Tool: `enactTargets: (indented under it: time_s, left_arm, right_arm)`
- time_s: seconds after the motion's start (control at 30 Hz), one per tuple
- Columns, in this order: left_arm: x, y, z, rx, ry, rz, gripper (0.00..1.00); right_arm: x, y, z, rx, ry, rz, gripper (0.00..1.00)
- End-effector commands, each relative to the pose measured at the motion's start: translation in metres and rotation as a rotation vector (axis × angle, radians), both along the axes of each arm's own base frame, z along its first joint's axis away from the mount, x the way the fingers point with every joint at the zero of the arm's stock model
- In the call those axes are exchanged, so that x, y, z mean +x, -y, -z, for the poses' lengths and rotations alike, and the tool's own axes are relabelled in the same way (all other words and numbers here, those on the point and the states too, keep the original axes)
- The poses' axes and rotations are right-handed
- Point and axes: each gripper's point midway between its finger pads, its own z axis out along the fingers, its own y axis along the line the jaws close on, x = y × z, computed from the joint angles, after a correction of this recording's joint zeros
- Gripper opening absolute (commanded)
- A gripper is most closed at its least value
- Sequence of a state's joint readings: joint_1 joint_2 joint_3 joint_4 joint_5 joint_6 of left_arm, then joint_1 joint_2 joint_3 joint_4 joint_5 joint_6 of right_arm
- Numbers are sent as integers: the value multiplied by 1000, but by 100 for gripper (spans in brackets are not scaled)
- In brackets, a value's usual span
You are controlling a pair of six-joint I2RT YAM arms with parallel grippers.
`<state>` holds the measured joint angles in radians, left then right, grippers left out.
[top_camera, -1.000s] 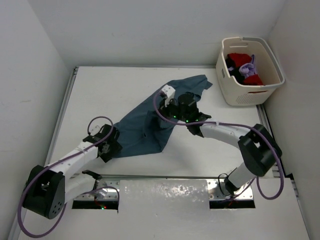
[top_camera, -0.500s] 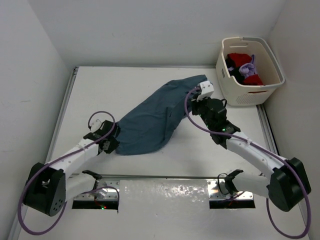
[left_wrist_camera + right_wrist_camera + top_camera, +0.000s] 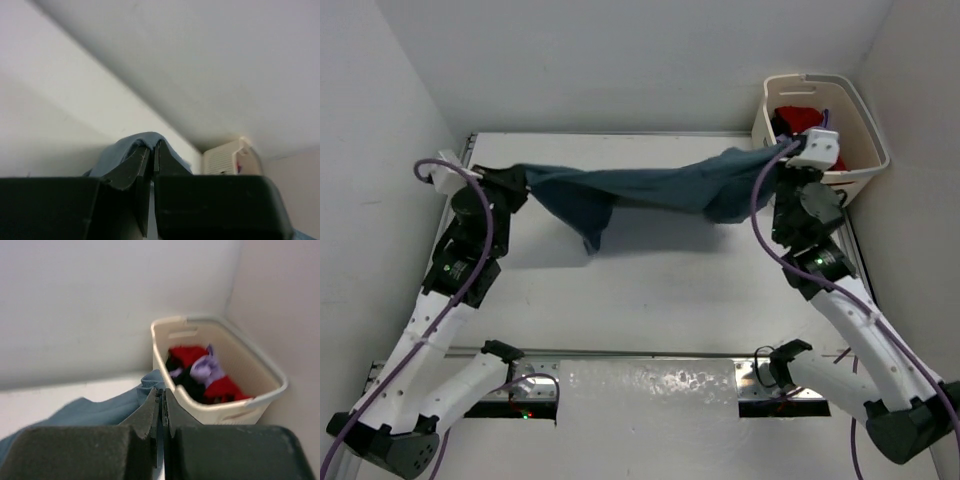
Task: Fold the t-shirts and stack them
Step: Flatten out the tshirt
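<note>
- A teal-blue t-shirt (image 3: 650, 188) hangs in the air above the white counter (image 3: 670, 290), stretched like a loose hammock between two robot arms.
- The left gripper (image 3: 152, 146) is pinched tight on one end of the teal-blue t-shirt, near the counter's far left corner. A hump of cloth bulges just beyond its fingertips.
- The right gripper (image 3: 161, 392) is clamped on the opposite end, far right and just beside the laundry basket (image 3: 225, 412).
- The cloth sags in the middle. One bunched fold droops lower than the rest on the left side. It looks to be clear of the counter, though the view from above does not settle that.
- The cream laundry basket stands in the far right corner. It holds a red t-shirt (image 3: 187, 355), a lavender t-shirt (image 3: 205, 367) and a black t-shirt (image 3: 182, 375), jumbled together.
- Progress looks early. One shirt is out and lifted, apparently being spread, but it is not yet laid flat and shows no deliberate fold.
- No folded shirt and no stack shows anywhere on the counter.
- Left to do, by this reading: lay the teal-blue shirt down, fold it, then take out, fold and stack the other three.
</note>
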<state>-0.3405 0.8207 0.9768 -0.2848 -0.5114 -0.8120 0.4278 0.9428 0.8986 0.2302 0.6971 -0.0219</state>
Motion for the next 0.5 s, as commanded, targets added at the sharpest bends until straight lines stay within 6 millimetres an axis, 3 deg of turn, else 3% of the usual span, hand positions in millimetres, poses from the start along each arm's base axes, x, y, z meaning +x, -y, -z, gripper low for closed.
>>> enactTargets:
  time_s: [0.0, 0.07, 0.1, 0.13, 0.17, 0.23, 0.27, 0.47]
  left_arm:
    - [-13, 0, -94, 43, 269, 41, 0]
    - [-27, 2, -143, 41, 396, 72, 0]
    - [-37, 4, -172, 99, 449, 104, 0]
    - [-35, 9, -169, 107, 437, 126, 0]
    - [-49, 7, -197, 112, 496, 136, 0]
    - [-62, 7, -216, 168, 531, 158, 0]
    - [-76, 1, -235, 169, 572, 147, 0]
    - [-131, -26, -281, 204, 685, 83, 0]
  right_arm:
    - [-33, 18, -82, -2, 173, 22, 0]
    - [-42, 14, -106, -30, 200, -31, 0]
    - [-56, 16, -138, -41, 243, -58, 0]
    - [-56, 15, -138, -43, 244, -64, 0]
    - [-62, 18, -149, -61, 255, -61, 0]
    - [-81, 25, -180, -72, 313, -61, 0]
    - [-93, 29, -197, -69, 343, -70, 0]
    - [-145, 26, -263, -106, 476, -200, 0]
